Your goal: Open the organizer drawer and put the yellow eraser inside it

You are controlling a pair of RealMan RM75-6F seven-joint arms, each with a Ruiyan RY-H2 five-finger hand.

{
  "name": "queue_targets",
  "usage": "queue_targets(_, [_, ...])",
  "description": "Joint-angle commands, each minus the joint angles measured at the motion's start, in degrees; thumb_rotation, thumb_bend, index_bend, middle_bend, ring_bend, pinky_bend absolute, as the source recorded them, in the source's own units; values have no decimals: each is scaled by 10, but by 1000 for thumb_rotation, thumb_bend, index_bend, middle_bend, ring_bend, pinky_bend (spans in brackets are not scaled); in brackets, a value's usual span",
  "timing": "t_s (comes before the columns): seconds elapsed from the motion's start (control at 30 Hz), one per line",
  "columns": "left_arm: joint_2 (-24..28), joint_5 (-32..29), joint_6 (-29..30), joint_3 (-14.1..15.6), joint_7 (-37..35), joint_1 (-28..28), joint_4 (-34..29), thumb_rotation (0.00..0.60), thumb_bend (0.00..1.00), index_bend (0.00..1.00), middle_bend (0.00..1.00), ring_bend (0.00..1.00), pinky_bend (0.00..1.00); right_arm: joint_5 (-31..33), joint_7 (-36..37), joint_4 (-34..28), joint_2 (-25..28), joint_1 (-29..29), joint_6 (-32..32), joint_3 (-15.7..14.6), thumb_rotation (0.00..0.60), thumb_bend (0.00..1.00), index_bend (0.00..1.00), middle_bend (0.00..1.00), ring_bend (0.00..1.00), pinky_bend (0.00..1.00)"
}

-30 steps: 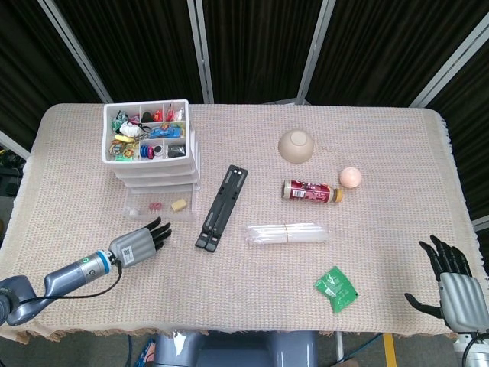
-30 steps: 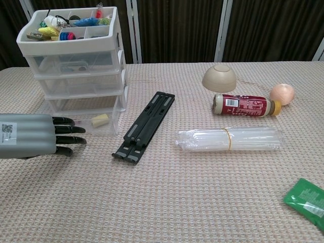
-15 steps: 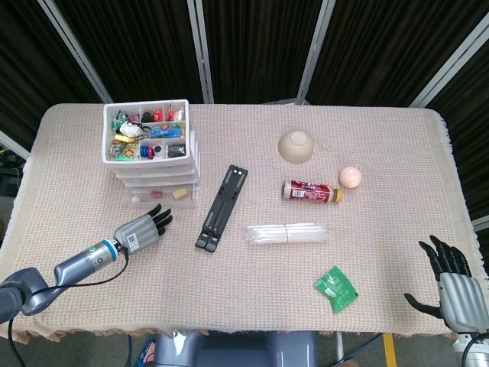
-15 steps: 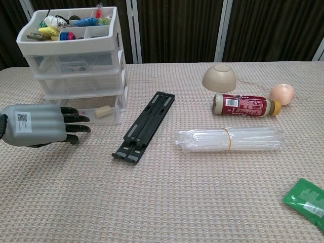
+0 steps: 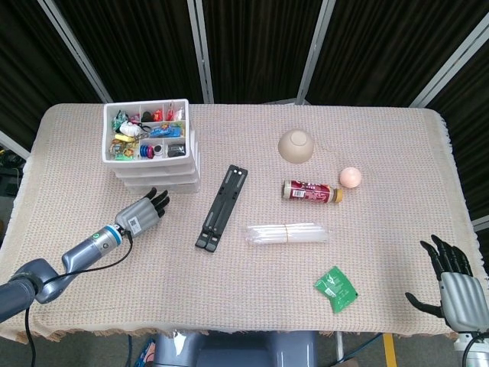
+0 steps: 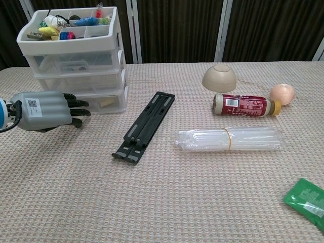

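The white organizer (image 5: 189, 142) (image 6: 76, 84) stands at the far left, its top tray full of small items. Its bottom drawer (image 6: 99, 102) sits flush with the ones above. Through the clear front the yellow eraser (image 6: 107, 102) shows inside it. My left hand (image 5: 144, 214) (image 6: 48, 110) lies flat in front of that drawer, holding nothing. Its fingertips (image 6: 80, 105) are against the drawer front. My right hand (image 5: 456, 287) rests at the near right corner with fingers spread and empty; the chest view does not show it.
A black folding stand (image 5: 221, 206) (image 6: 144, 126) lies just right of the organizer. Further right are a bundle of clear tubes (image 5: 286, 232), a red bottle (image 5: 309, 192), an upturned bowl (image 5: 296, 145), a peach ball (image 5: 351, 177) and a green packet (image 5: 336, 289).
The bottom drawer, pulled out with the eraser in it a second ago, has slid back in. My left hand moved forward with it, fingertips against its front. The right hand stayed still.
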Motion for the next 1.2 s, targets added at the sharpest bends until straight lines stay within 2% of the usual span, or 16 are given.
queue_targets(0.03, [-6,-15,-6,-8,4,1,9,600,1000,260,75,0,122,0,0,0,0,0,0,0,600,62,108,0,0,0])
queue_targets(0.23, [9,-16,10,-1,2,10,-17,600,1000,256,73,0,122,1,1,1,1,0,0,0,600,61,108,0,0,0])
queue_targets(0.53, [86,7,140,24,-37,74,-147,600,976,229,66,0,119,-3,0,2,1,-1,1,-1,600,61,109,0,0,0])
queue_targets(0.63, [105,8,219,19,-49,111,-187,600,843,217,60,0,112,-4,-1,1,1,-1,3,-1,600,61,108,0,0,0])
queue_targets(0.67, [113,2,277,15,-57,145,-213,600,783,213,56,0,106,-4,-2,1,1,-1,3,-2,600,62,108,0,0,0])
queue_targets(0.83, [132,-32,402,3,-75,228,-280,600,538,177,10,0,68,-3,-1,-2,1,-1,0,-3,600,61,109,0,0,0])
queue_targets(1.0, [152,-78,465,4,-116,296,-341,600,259,16,0,0,8,-4,-3,-3,1,0,-1,-3,600,61,109,0,0,0])
queue_targets(1.07, [163,-93,478,9,-139,319,-364,600,175,0,0,0,0,-4,-4,-3,-1,1,-2,-3,600,61,109,0,0,0])
queue_targets(1.2, [178,-91,507,18,-165,354,-370,600,126,0,0,0,0,-5,-6,-3,-3,2,-3,-2,600,61,108,0,0,0])
